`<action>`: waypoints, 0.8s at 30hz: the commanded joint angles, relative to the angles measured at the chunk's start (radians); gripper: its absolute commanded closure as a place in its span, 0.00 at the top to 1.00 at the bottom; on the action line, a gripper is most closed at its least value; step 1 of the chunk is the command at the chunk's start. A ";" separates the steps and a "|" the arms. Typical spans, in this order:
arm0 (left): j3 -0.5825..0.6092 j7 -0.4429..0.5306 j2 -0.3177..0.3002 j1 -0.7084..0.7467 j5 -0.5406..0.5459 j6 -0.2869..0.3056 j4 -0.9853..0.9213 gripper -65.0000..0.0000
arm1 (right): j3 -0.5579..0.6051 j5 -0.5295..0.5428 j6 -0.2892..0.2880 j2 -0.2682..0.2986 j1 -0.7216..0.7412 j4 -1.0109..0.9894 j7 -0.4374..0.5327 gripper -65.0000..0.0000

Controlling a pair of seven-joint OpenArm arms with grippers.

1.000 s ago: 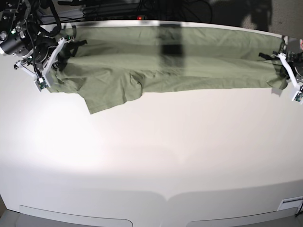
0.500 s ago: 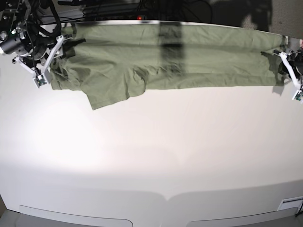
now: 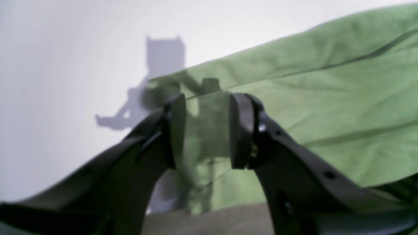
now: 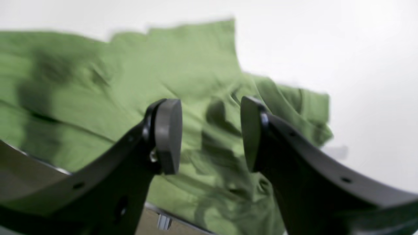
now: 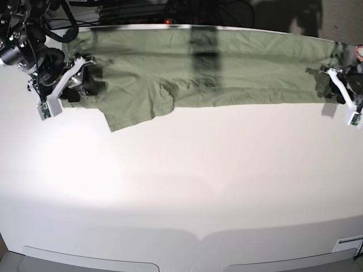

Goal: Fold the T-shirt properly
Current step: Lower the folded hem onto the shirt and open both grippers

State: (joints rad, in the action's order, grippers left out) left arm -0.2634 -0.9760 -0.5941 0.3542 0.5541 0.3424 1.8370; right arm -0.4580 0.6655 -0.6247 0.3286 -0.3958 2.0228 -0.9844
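T-shirt (image 5: 210,68) lies stretched on the table (image 5: 181,187), blurred behind both grippers' spread, empty fingers (image 4: 168,135).

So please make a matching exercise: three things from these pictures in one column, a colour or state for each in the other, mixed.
Things:
1. T-shirt
2. table
3. left tool

Descriptions:
a. open, nothing between its pads
b. white and bare at the near side
c. green, spread wide along the far edge

Pairs: 1-c, 2-b, 3-a
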 commanded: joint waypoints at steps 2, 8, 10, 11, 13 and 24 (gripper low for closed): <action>-0.013 0.033 0.030 -0.005 0.003 -0.002 0.014 0.34 | -0.007 0.019 0.003 0.011 0.019 0.017 0.021 0.45; -0.012 0.050 0.184 -0.005 -0.054 0.001 0.001 0.34 | 0.001 -0.005 0.003 0.011 0.024 -0.056 0.026 0.45; -0.011 0.050 0.219 -0.005 -0.112 0.001 -0.005 0.34 | 0.001 -0.019 0.003 0.011 0.024 -0.099 0.026 0.45; -0.011 0.051 0.230 -0.005 -0.127 0.001 -0.016 0.34 | 0.001 -0.019 0.002 0.012 0.024 -0.120 0.026 0.45; -0.011 0.062 0.241 -0.005 -0.133 0.001 -0.061 0.34 | 0.001 -0.026 0.000 0.012 0.024 -0.160 0.027 0.45; -0.011 0.109 0.248 -0.142 -0.135 0.002 -0.485 0.34 | 0.001 -0.146 -0.008 0.012 0.136 -0.431 0.068 0.45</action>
State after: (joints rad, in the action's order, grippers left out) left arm -0.2821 -0.7486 -0.3515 0.1886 0.5087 0.3950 1.3857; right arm -0.4511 0.5289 -0.6365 0.3260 -0.2642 1.5814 -0.9287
